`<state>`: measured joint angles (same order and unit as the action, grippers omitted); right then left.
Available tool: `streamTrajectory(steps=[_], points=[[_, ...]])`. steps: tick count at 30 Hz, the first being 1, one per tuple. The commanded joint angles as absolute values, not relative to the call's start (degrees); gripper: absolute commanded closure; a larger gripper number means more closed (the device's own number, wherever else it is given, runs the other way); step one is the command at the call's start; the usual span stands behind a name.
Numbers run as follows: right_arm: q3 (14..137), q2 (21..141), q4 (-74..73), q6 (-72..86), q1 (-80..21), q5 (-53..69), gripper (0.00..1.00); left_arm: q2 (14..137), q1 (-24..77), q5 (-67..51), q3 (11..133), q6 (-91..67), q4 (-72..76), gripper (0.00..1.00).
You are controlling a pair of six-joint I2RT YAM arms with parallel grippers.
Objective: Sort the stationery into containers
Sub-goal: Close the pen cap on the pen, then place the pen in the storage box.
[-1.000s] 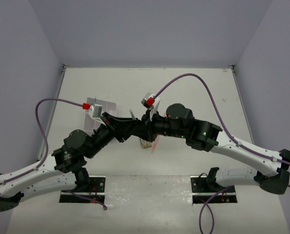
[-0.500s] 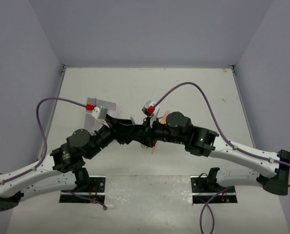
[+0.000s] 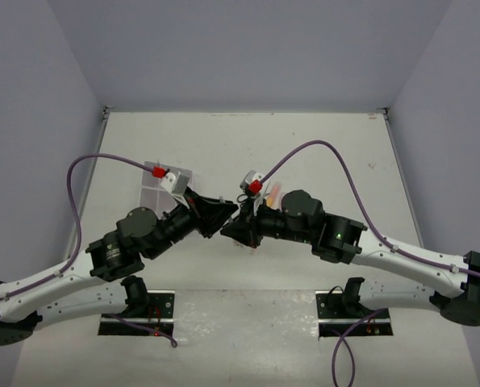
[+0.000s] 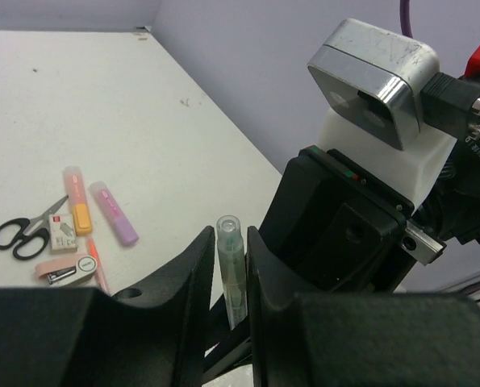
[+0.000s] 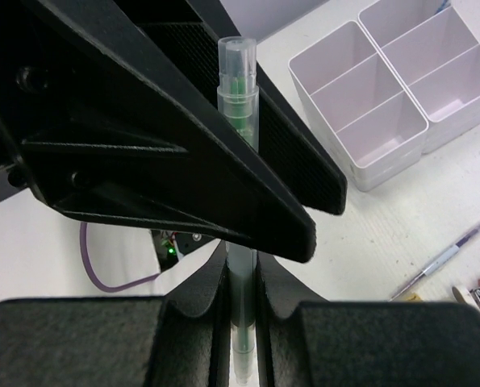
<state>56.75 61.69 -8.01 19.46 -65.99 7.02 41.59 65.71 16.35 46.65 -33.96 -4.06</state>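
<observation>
A clear pen with a green core point(image 5: 238, 89) is between both grippers, above the table. My right gripper point(image 5: 240, 274) is shut on its lower part. My left gripper point(image 4: 230, 235) meets it tip to tip, and both of its jaws are closing on the same pen point(image 4: 231, 278) near the cap end. From above, the left gripper point(image 3: 223, 211) and the right gripper point(image 3: 240, 226) touch at mid-table and hide the pen. The clear organiser box point(image 5: 385, 89) stands left of them, its compartments point(image 3: 160, 184) partly behind the left arm.
On the table lie black-handled scissors point(image 4: 26, 230), an orange marker point(image 4: 78, 201), a lilac marker point(image 4: 114, 212), a small boxed eraser point(image 4: 62, 234) and a pink piece point(image 4: 66, 270). A thin grey pen point(image 5: 445, 258) lies near the box. Purple cables arch over both arms.
Both wrists have drawn towards the near edge and turned tip to tip. My left jaws have narrowed around the pen that the right gripper keeps holding.
</observation>
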Motion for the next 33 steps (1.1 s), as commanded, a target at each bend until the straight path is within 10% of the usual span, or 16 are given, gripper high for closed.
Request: streamTrajectory(steps=[1,6,18,20,22,33], points=[[57.07,60.99,-4.68,19.06,-66.64,7.91,1.0,41.48,65.92,13.33,47.26,-34.54,-2.68,0.76],[57.51,61.57,-4.75,18.59,-67.06,7.77,1.0,41.4,65.92,13.86,47.11,-34.49,-2.55,1.0],[52.76,59.33,-4.75,19.49,-66.97,0.0,0.9,39.73,65.92,22.23,48.52,-31.62,-7.71,1.0],[53.24,59.16,-5.42,20.1,-66.97,-1.69,0.39,40.15,65.92,27.07,48.94,-30.88,-8.84,1.0],[53.5,58.74,-7.49,21.15,-66.97,-3.6,0.12,41.6,65.8,34.81,49.31,-29.45,-10.22,1.0],[40.44,42.4,-13.36,26.19,-66.89,-16.93,0.01,57.09,53.04,56.6,58.67,-19.71,-11.1,1.0]])
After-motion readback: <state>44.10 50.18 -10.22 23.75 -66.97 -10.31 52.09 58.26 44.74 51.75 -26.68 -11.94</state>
